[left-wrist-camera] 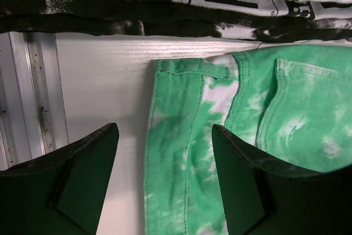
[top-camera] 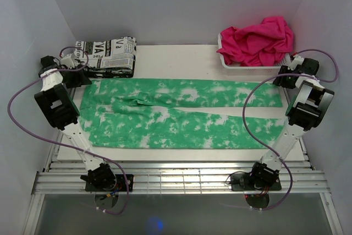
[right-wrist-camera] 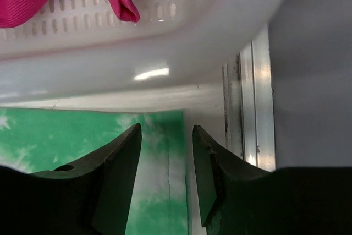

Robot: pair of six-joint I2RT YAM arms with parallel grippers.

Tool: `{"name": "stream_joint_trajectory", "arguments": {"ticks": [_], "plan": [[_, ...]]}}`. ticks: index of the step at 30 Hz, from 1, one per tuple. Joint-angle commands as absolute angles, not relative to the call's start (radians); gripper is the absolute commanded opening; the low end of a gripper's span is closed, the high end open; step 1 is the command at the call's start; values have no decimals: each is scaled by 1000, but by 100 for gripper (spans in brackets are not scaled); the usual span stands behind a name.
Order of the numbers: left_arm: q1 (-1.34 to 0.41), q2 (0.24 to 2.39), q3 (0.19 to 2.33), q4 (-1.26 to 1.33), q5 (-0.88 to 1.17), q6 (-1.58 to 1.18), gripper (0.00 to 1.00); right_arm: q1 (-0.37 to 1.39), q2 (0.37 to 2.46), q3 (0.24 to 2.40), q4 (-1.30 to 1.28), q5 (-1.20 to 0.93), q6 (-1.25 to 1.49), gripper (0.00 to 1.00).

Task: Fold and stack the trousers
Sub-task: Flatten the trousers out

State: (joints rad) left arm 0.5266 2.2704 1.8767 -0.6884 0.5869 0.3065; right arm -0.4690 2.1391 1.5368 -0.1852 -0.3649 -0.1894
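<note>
Trousers: the trousers [top-camera: 181, 114] lie flat and spread long across the middle of the bench [top-camera: 181, 56]. The waist is at the left and the leg ends are at the right.
Left edge: the waist corner [left-wrist-camera: 187, 70] stops just short of the bench's left edge, with a strip of bare bench beside it.
Right edge: the far leg's end [right-wrist-camera: 159, 136] lies close to the bench's right edge, right below the basket [right-wrist-camera: 165, 53].
Left tool: the left tool [left-wrist-camera: 165, 130] is open wide. It hangs over the waist corner and holds nothing.
Right tool: the right tool [right-wrist-camera: 166, 130] is open with a smaller gap. It hangs over the leg end and holds nothing.
Open room: there is bare bench behind the trousers, between the two piles, and a thin strip in front.
News cloth: a folded black-and-white cloth [top-camera: 107, 56] sits at the back left. Only a thin gap parts it from the waist.
Pink cloth: a pink cloth [top-camera: 258, 39] is heaped in the white basket at the back right.
Rails: metal rails [top-camera: 181, 177] run along the front and along both sides of the bench.
Walls: pale walls [top-camera: 176, 4] close in the left, right and back, near both arms.
Cables: purple cables [top-camera: 16, 114] loop out beside each arm.
</note>
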Motion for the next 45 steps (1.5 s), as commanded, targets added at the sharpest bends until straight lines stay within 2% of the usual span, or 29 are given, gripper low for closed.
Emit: {"name": "stream_joint_trajectory", "arguments": {"ticks": [1,10,23,26,30,31,45], "plan": [[529,2247,1911,-689,589,319,80,-445,2177,1591,-124,-370,-181,49],[532,2246,1904,-690,545,341,81,-400,2260,1637,-118,-278,-204,49],[540,2276,1908,-686,531,335,81,-417,2151,1537,-110,-247,-238,52],[551,2315,1942,-695,552,298,81,-417,2198,1561,-147,-299,-244,44],[564,2359,1997,-721,612,284,81,-419,2198,1542,-132,-362,-250,11],[568,2373,2019,-722,630,282,81,-420,2186,1536,-129,-379,-249,8],[557,2484,2123,-703,750,242,82,-454,2042,1468,-94,-558,-215,8]]}}
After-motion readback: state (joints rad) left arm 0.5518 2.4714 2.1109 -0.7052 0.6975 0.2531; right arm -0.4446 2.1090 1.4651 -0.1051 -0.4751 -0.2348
